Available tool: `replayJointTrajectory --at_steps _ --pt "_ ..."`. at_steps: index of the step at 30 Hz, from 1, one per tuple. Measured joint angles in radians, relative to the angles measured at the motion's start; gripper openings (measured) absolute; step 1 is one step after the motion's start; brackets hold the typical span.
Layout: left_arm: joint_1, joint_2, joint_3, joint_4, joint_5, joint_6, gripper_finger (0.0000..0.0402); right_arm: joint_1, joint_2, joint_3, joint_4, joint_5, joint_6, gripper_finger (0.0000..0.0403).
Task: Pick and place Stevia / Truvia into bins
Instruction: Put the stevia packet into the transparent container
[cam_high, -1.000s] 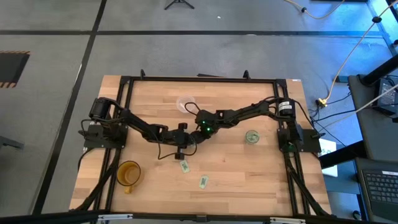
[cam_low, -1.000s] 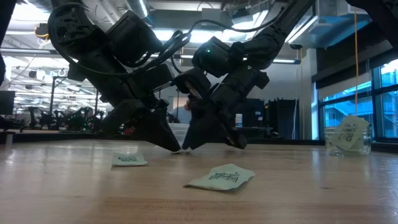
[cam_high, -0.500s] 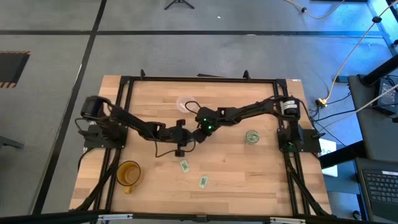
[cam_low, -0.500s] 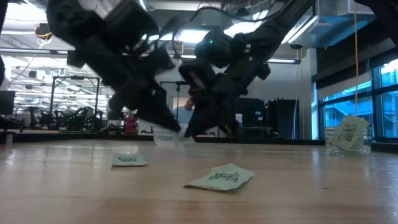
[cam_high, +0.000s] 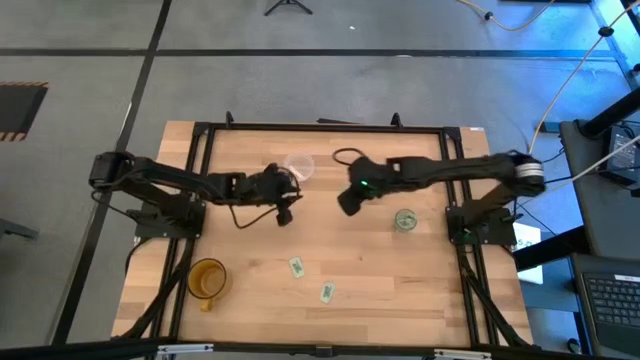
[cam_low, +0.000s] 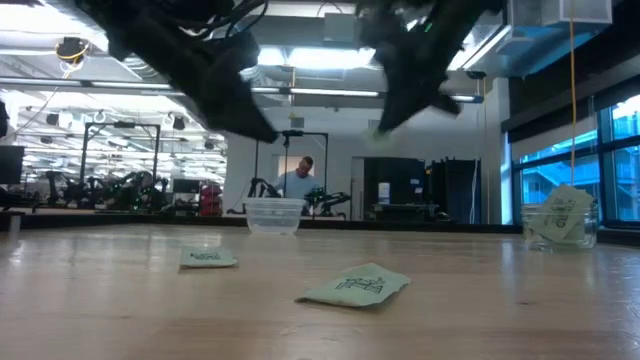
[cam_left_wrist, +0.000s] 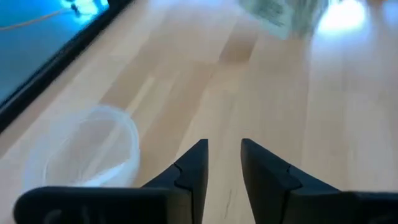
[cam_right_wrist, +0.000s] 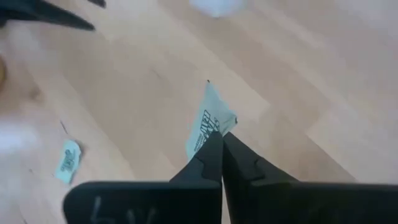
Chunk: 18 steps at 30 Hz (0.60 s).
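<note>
Amber mug (cam_high: 207, 280) sits near the table's front-left corner, apart from everything else. Left gripper (cam_high: 283, 193) hangs above the table just beside the wide whitish cup (cam_high: 299, 167), which stands near the back edge; in the left wrist view its fingers (cam_left_wrist: 194, 163) are a narrow gap apart with nothing between them, cup (cam_left_wrist: 92, 151) off to one side. Open wood lies between the two arms at centre. Two Stevia sachets lie loose toward the front edge: one (cam_high: 297, 267), another (cam_high: 326, 293) nearer the edge, both well apart from either gripper and with bare wood around them. Right gripper (cam_high: 347, 203) is lifted clear of the table at centre-right, fingers pinched on a sachet (cam_right_wrist: 208, 122) that sticks out past the tips. Small glassy cup (cam_high: 405, 220) stands right of it, sachets already inside, near the right frame rail.
</note>
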Motion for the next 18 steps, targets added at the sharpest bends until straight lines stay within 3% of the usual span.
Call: replayJointTrajectory --at_steps 9,18 --pt "0.076 -0.011 0.000 0.108 0.066 0.023 0.0090 0.190 -0.217 0.000 -0.426 0.216 0.356 0.0000" --pt "0.109 -0.011 0.000 0.109 0.068 0.025 0.0091 0.322 -0.212 -0.066 -0.579 0.233 0.537 0.0000"
